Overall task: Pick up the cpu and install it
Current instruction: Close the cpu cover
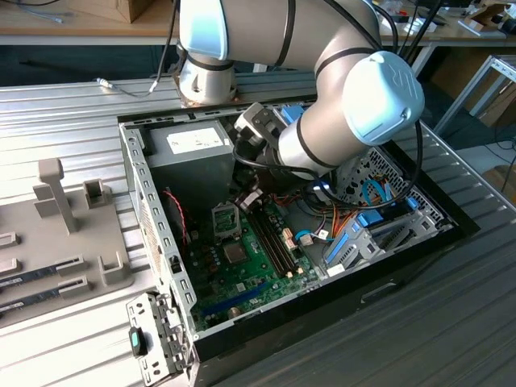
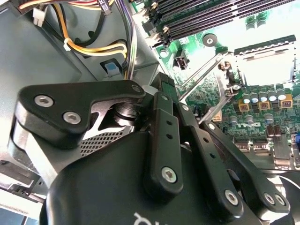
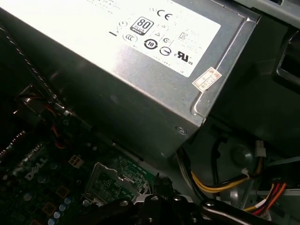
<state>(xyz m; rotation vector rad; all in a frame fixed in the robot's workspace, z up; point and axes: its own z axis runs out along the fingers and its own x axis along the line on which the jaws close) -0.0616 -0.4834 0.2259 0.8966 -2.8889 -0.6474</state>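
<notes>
In the exterior view my gripper (image 1: 248,200) reaches down into the open computer case (image 1: 141,193), just above the motherboard (image 1: 242,270). It hangs beside the cpu socket (image 1: 226,219), between the socket and the long memory slots (image 1: 270,238). In the second wrist view the gripper's black linkage (image 2: 164,136) points toward the socket (image 2: 265,65), whose metal frame and lever stand raised; the socket's inside is washed out by glare. The first wrist view looks past the gripper body (image 3: 164,208) to the socket frame (image 3: 112,185). The cpu is hidden.
The silver power supply (image 1: 193,141) stands close behind the gripper, with yellow and orange cable bundles (image 3: 220,180) beside it. The cpu socket sits nearer the front. A drive cage (image 1: 351,245) lies toward the exterior view's right. A grey fixture tray (image 1: 56,242) lies outside the case.
</notes>
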